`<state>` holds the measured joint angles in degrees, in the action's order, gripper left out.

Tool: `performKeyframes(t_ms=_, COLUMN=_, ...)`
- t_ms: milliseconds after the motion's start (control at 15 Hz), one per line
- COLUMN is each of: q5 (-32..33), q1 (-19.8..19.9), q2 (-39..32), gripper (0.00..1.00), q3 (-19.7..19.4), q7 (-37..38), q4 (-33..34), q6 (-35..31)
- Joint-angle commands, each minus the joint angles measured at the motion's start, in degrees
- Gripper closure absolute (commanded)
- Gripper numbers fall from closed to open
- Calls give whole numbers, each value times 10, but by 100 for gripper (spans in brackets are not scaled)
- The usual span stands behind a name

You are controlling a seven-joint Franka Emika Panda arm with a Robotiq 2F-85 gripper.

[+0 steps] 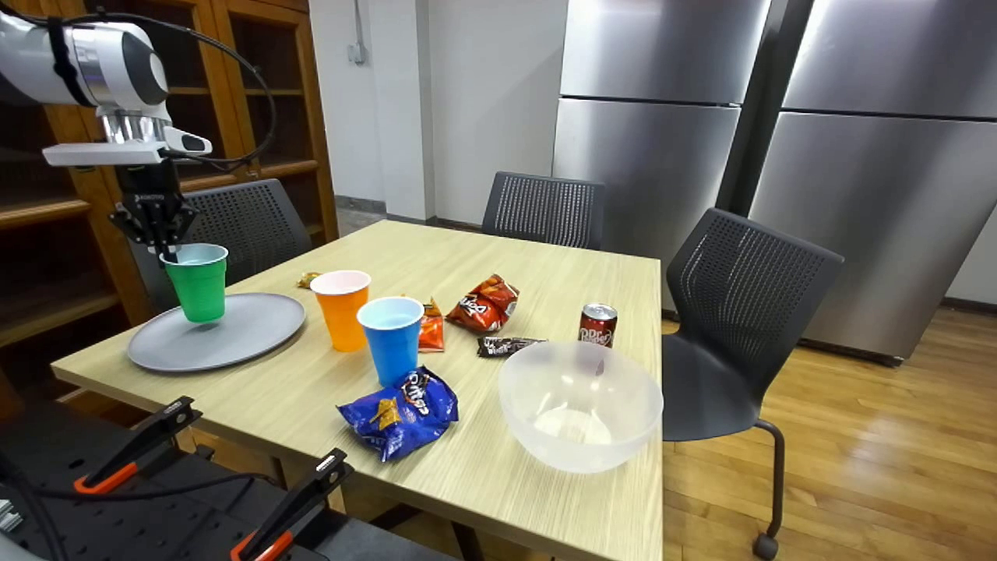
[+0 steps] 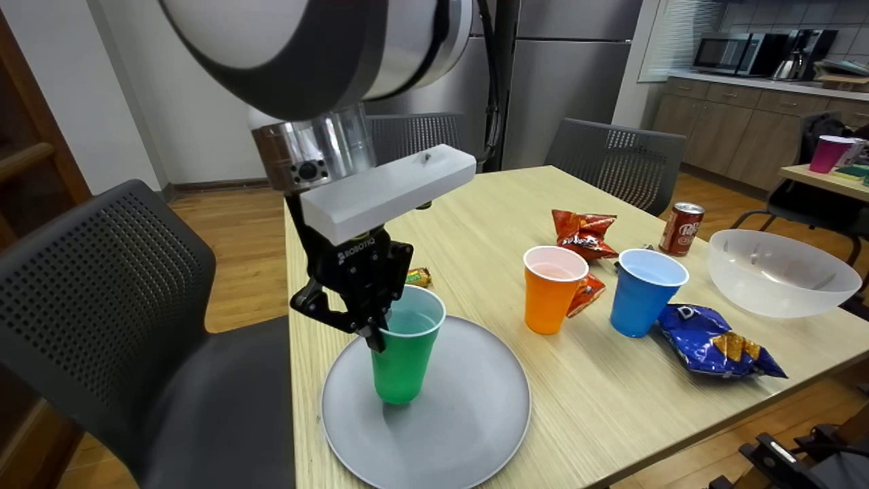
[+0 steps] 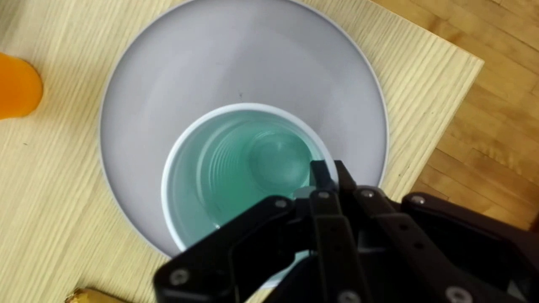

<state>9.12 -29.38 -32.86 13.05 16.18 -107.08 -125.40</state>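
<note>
My gripper (image 1: 167, 251) is shut on the rim of a green cup (image 1: 201, 290), one finger inside and one outside. In an exterior view the fingertips (image 2: 377, 331) pinch the cup wall (image 2: 406, 363). In the wrist view the fingers (image 3: 332, 174) straddle the white rim of the cup (image 3: 227, 181), which looks empty. The cup is slightly tilted over a round grey plate (image 1: 265, 323), which also shows in the wrist view (image 3: 269, 59). I cannot tell whether its base touches the plate. An orange cup (image 1: 343, 315) and a blue cup (image 1: 393, 347) stand upright beside the plate.
A blue chip bag (image 1: 405, 417), red chip bag (image 1: 484, 304), orange packet (image 1: 431, 331), dark candy bar (image 1: 506, 347), soda can (image 1: 598, 323) and translucent bowl (image 1: 580, 413) are on the table. A gold-wrapped candy (image 2: 419, 277) lies behind the plate. Chairs (image 2: 156, 326) surround the table.
</note>
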Motion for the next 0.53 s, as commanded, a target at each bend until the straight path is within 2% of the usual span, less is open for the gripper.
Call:
performKeyframes(t_ms=0, q5=14, q1=-12, q2=-43, gripper=99, q3=-4, q7=-12, q4=68, q6=47)
performKeyframes(t_ms=467, q5=19, q1=-23, q2=-95, gripper=99, q3=-8, q7=-31, q4=140, q6=87)
